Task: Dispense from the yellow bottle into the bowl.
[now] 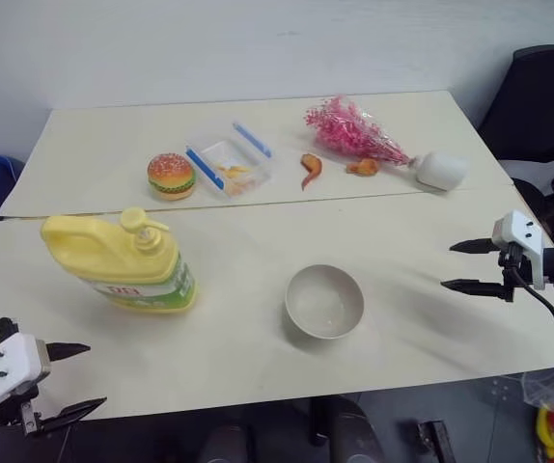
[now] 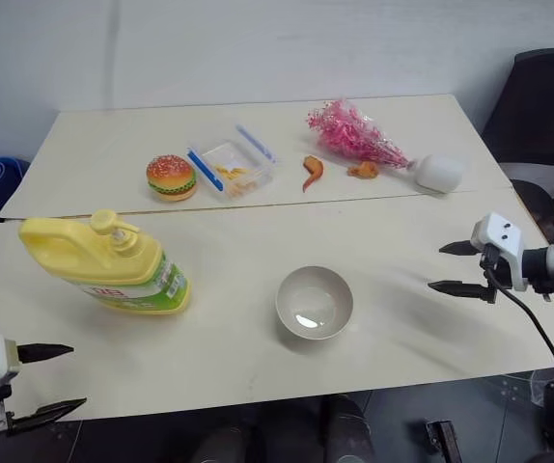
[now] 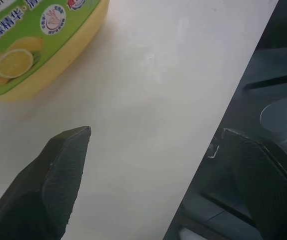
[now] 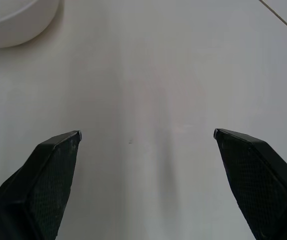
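Cropping yellow bottle (image 3: 28, 45) label, lettering likely unreadable, bowl (image 4: 18, 20) rim cut off

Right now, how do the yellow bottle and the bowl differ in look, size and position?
The yellow bottle is bright yellow with a green label and pump top; the bowl is plain pale grey-white. The bottle is larger and taller than the low, round bowl. The bottle sits toward the robot's left, nearer the left gripper; the bowl sits near the middle, closer to the right gripper. Both rest on the table, untouched, with both grippers open.
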Controlling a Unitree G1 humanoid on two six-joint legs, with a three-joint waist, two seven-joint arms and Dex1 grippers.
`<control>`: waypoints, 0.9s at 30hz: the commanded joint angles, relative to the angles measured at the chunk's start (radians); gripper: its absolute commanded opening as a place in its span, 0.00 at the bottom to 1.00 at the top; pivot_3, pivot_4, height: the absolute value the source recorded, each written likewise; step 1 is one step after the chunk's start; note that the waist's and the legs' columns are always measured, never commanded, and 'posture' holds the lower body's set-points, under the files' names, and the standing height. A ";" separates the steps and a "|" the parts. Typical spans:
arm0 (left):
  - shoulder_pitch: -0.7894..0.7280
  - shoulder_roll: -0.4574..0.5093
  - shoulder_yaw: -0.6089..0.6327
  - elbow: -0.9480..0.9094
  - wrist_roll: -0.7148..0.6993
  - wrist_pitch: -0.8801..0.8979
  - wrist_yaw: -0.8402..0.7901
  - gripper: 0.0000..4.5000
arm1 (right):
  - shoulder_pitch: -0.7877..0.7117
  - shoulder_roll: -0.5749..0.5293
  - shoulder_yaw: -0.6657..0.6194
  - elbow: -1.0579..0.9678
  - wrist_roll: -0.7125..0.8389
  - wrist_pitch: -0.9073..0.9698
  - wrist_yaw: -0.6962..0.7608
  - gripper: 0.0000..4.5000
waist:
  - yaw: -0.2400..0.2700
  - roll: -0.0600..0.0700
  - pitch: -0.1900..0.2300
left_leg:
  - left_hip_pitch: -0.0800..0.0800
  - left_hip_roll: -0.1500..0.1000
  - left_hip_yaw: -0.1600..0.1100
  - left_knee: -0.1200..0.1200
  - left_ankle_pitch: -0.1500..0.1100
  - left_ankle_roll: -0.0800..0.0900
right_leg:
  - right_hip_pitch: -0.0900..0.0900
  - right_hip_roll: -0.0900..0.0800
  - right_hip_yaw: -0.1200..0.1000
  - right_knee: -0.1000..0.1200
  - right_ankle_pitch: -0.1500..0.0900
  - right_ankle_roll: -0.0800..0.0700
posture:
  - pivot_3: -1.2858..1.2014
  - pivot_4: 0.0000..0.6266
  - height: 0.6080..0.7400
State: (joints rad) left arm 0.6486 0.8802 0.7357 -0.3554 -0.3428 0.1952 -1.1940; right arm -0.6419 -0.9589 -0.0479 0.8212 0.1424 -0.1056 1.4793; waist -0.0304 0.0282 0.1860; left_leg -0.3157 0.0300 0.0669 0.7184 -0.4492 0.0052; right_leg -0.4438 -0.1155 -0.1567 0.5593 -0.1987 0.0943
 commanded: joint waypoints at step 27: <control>-0.221 0.119 0.003 -0.172 -0.262 0.310 -0.007 1.00 | 0.101 -0.022 -0.051 -0.515 0.188 0.252 0.017 0.98 | 0.007 0.000 0.000 | 0.000 0.000 0.000 0.002 0.000 -0.001 | -0.001 0.000 0.000 0.003 0.000 0.000 | 0.52 0.24 1.00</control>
State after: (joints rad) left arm 0.4429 0.9704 0.6885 -0.4568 -0.5124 0.4472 -1.1802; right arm -0.5529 -0.9578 -0.0705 0.4529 0.2611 0.0849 1.4775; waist -0.0237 0.0283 0.1861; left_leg -0.3146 0.0309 0.0652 0.7219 -0.4495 0.0041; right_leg -0.4461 -0.1158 -0.1567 0.5629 -0.1991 0.0936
